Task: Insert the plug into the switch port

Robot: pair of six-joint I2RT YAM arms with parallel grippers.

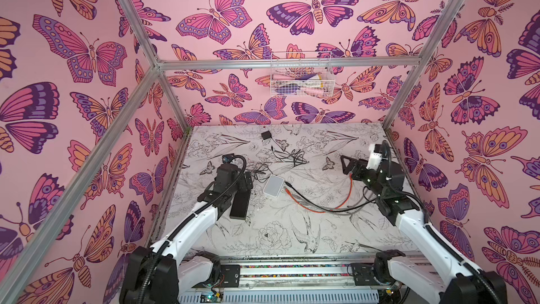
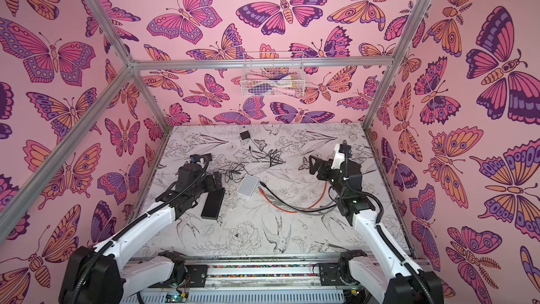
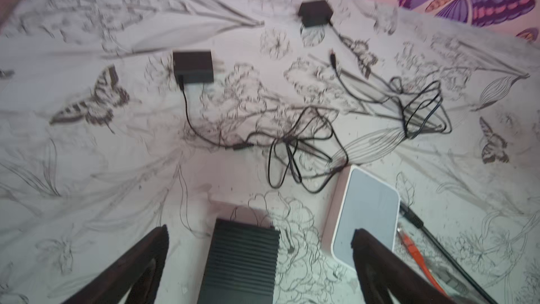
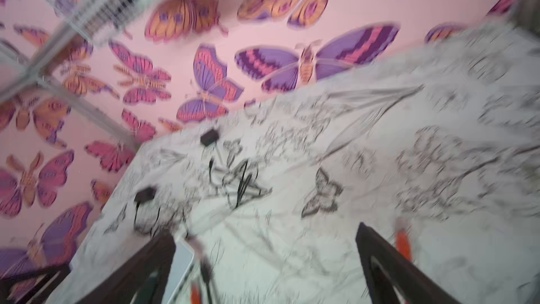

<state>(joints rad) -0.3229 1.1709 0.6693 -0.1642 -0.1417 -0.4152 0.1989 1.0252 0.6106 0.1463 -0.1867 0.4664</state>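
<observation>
Plug (image 1: 287,190) of orange cable (image 1: 350,191) lies just beside white switch (image 1: 273,186).

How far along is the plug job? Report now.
Done: nothing; the black plug lies loose beside the white switch. In hand: nothing; left gripper and right gripper are open and empty. Left: grasp plug, align, insert.
</observation>
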